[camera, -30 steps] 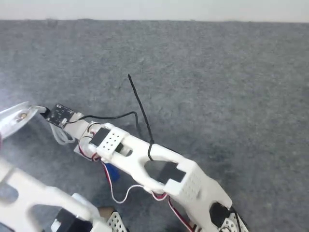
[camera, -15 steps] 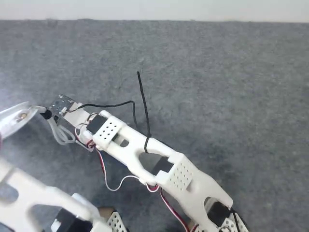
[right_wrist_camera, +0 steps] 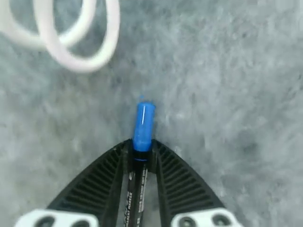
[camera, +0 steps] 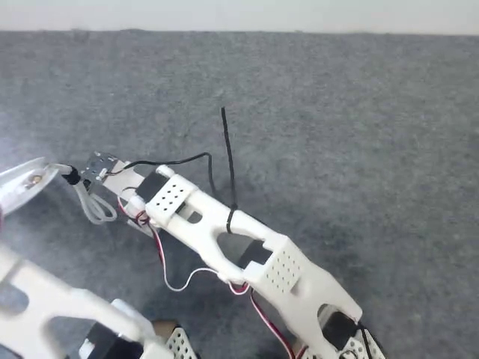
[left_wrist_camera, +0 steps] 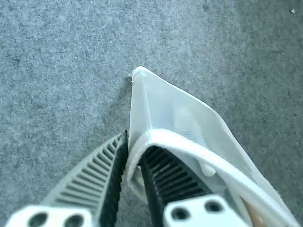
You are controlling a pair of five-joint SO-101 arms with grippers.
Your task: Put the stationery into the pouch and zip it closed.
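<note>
probably light, stiff and slippery, the blue-capped pen [right_wrist_camera: 143, 124] is clamped by its barrel in the right gripper [right_wrist_camera: 140, 147] toward the table [camera: 344, 112]'s left edge, while the left gripper [left_wrist_camera: 134, 163] pinches the rim of the soft pouch [left_wrist_camera: 175, 111].

No text could be read. Tiny pale print ran along the dark barrel of the blue-capped pen [right_wrist_camera: 142, 125], too small to make out.

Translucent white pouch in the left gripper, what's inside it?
Through the translucent white pouch wall a pale, blurred lump shows; what it is cannot be told. The left gripper, shut on the thick white rim, covers the opening.
</note>
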